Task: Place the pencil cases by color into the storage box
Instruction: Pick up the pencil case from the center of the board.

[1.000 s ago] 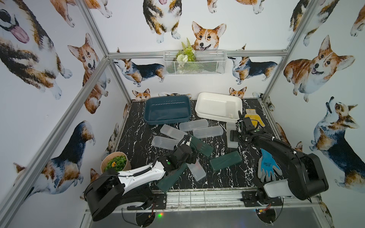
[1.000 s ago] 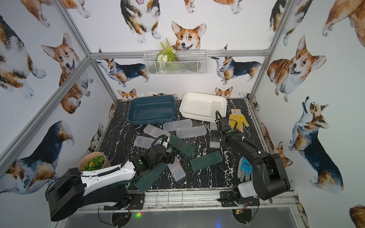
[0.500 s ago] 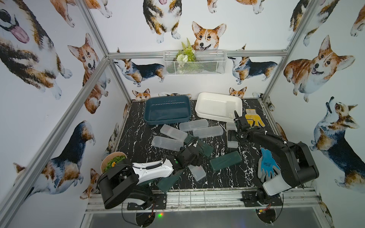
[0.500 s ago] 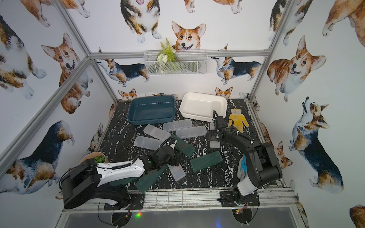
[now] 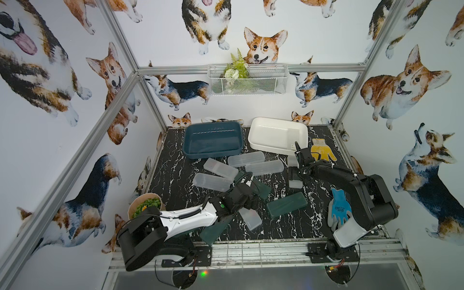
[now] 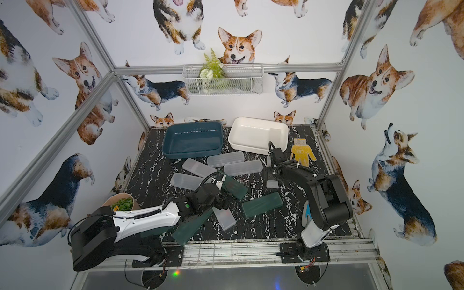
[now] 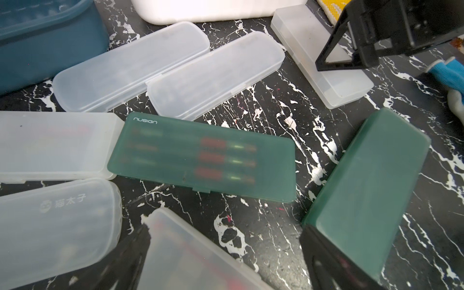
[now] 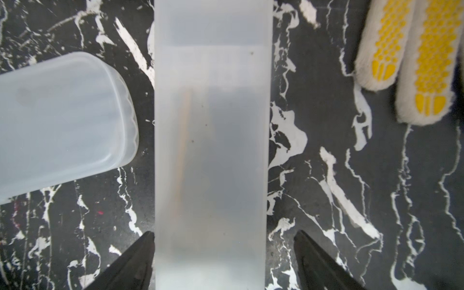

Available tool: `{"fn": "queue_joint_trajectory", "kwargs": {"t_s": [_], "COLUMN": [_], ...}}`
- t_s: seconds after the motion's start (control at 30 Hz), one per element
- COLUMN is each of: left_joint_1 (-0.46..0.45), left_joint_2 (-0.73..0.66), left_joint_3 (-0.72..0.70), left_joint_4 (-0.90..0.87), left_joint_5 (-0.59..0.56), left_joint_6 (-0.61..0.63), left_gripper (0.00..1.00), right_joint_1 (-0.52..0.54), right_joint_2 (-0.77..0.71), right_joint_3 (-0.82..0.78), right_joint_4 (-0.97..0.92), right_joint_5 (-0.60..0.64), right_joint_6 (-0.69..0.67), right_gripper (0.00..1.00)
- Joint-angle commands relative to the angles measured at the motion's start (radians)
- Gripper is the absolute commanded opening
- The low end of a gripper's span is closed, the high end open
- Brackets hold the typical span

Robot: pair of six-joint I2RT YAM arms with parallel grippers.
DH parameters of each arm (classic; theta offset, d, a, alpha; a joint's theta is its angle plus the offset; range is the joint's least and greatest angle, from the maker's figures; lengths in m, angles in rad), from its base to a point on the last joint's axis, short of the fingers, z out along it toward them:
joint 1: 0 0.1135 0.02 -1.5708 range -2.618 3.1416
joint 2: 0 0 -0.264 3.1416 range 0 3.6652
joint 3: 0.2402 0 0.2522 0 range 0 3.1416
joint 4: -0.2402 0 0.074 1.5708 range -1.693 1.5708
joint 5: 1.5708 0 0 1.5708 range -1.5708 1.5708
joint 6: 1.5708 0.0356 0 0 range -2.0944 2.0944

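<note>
1 frosted case [image 5: 294,132] sits in the white bin [image 5: 266,148] at 1 o'clock; blue bin [image 5: 208,154] at 11 empty. On the table [image 5: 173,160]: 6 frosted cases [image 5: 220,167], at least 3 green cases [image 5: 286,204]. Right gripper [image 8: 223,233] apart astride 1; left gripper [image 7: 226,231] apart

Pencil cases [image 5: 264,167] crowd the worktop's [image 5: 173,160] middle before the blue box [image 5: 211,154] and white box [image 5: 271,148], a yellow glove [image 5: 322,151] and blue glove [image 5: 339,211] line the right edge, leaving bare passage along the left side.
</note>
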Motion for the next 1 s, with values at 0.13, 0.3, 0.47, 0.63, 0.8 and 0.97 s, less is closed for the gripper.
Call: {"fn": "queue_joint_trajectory", "kwargs": {"t_s": [0.13,0.3,0.47,0.63,0.8,0.97], "left_joint_1": [-0.002,-0.003,-0.002,-0.001,-0.002,-0.002], "left_joint_2": [0.006,0.001,-0.008,-0.007,-0.021,-0.046], "left_joint_3": [-0.002,-0.005,-0.013,-0.011,-0.014,-0.031], "left_joint_4": [0.000,0.005,0.006,0.003,-0.004,-0.003], "left_joint_5": [0.003,0.002,-0.007,-0.015,-0.020,-0.024], "left_joint_6": [0.007,0.007,0.004,0.001,-0.003,-0.008], "left_gripper": [0.96,0.96,0.96,0.96,0.95,0.95], "right_joint_1": [0.001,0.001,0.001,0.001,0.003,0.011], "right_joint_2": [0.075,0.123,0.149,0.169,0.157,0.086], "right_joint_3": [0.049,0.077,0.094,0.107,0.096,0.081], "right_joint_4": [0.018,0.007,-0.004,-0.020,-0.019,-0.034], "right_joint_5": [0.004,-0.001,-0.009,-0.036,-0.053,-0.058], "right_joint_6": [-0.006,-0.005,-0.005,-0.007,-0.002,0.007], "right_gripper": [0.86,0.85,0.80,0.68,0.57,0.55]}}
